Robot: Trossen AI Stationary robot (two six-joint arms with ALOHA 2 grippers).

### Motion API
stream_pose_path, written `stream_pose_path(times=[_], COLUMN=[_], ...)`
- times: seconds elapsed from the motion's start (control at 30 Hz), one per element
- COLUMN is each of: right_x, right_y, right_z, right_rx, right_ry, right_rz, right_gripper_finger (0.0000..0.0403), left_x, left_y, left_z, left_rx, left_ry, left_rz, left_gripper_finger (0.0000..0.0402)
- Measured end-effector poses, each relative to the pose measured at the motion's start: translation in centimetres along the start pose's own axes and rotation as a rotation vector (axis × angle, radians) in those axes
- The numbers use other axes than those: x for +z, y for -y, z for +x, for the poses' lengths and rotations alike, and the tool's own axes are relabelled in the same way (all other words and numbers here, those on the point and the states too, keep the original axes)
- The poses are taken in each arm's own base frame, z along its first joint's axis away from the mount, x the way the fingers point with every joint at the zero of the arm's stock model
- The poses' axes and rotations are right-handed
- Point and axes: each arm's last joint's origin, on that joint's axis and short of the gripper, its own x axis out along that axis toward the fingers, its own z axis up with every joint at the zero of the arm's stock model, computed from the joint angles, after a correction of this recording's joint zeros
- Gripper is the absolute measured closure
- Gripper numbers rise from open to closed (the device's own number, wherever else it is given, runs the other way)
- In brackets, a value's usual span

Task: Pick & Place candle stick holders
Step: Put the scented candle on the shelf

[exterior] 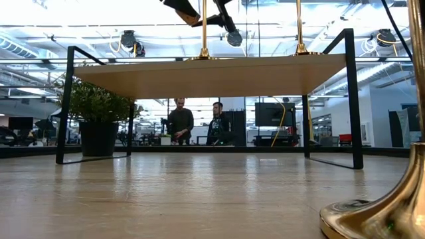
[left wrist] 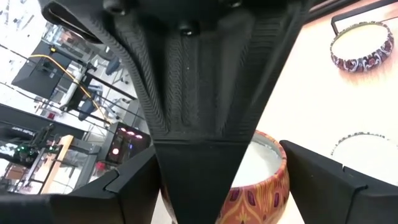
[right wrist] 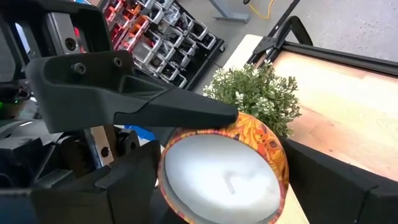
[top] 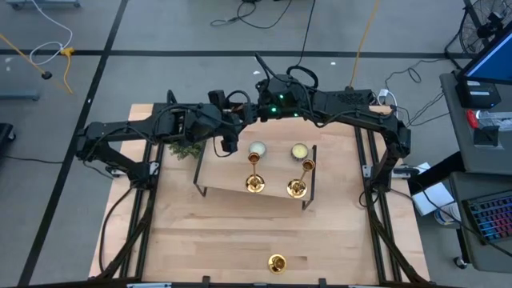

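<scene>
- A pale wooden table [top: 240,240] is carrying everything.
- A low shelf [top: 224,172] on thin black legs is standing at the table's centre.
- A brass candle stick holder [top: 277,262] is sitting directly on the table at 6 o'clock from the shelf, well apart from it.
- A green plant [top: 186,150] is sitting at the shelf's 9 o'clock edge.

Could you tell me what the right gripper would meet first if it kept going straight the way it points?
Probably the candle in the patterned orange tin, which sits between the right gripper's open fingers, directly ahead. The left arm's gripper hangs just beyond; depth there is unclear.
</scene>
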Motion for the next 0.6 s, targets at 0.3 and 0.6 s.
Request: stream_pose_path(times=[0.3,0.6], right_x=[-0.01,0.00], right_y=[0.07,0.08], right_z=[0.00,-0.01], right_rx=[-0.004,-0.003], right_ry=[-0.005,-0.006], right_rz=[0.002,0.003], right_gripper_finger=[0.0078,0.0078], left_x=[-0.16,-0.31], left_y=[0.10,0.16], left_z=[0.00,-0.01], left_rx=[-0.011,-0.016], left_ry=[-0.014,-0.028], left_rz=[-0.016,-0.022], left_gripper_finger=[0.0107,0.0107])
